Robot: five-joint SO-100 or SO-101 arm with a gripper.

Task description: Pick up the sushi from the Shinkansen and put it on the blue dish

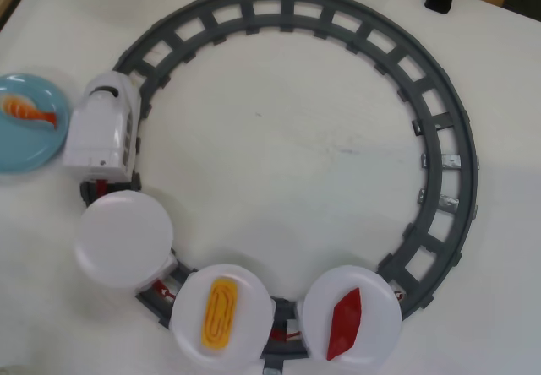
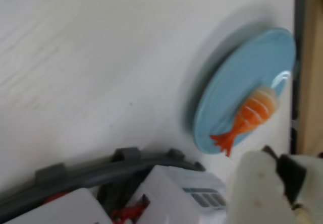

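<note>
The shrimp sushi lies on the blue dish, which sits at the left edge of the desk in the overhead view, partly cut off by the frame. Its fanned tail points toward the train. In the wrist view the same sushi rests on the blue dish with its red-orange tail reaching the dish rim nearest the camera.

The white train stands on the grey round track just beside the dish, not touching it as far as the overhead view shows. Behind it along the track come three round white plates: an empty plate, a plate with a yellow egg piece, and a plate with a flat dark-red piece near the bottom edge of the desk.

In the wrist view a pale, blurred part of the gripper shows at the lower right corner, just beside the sushi tail, with nothing seen held in it. Whether its fingers are apart or together I cannot tell. The arm does not show in the overhead view.
</note>
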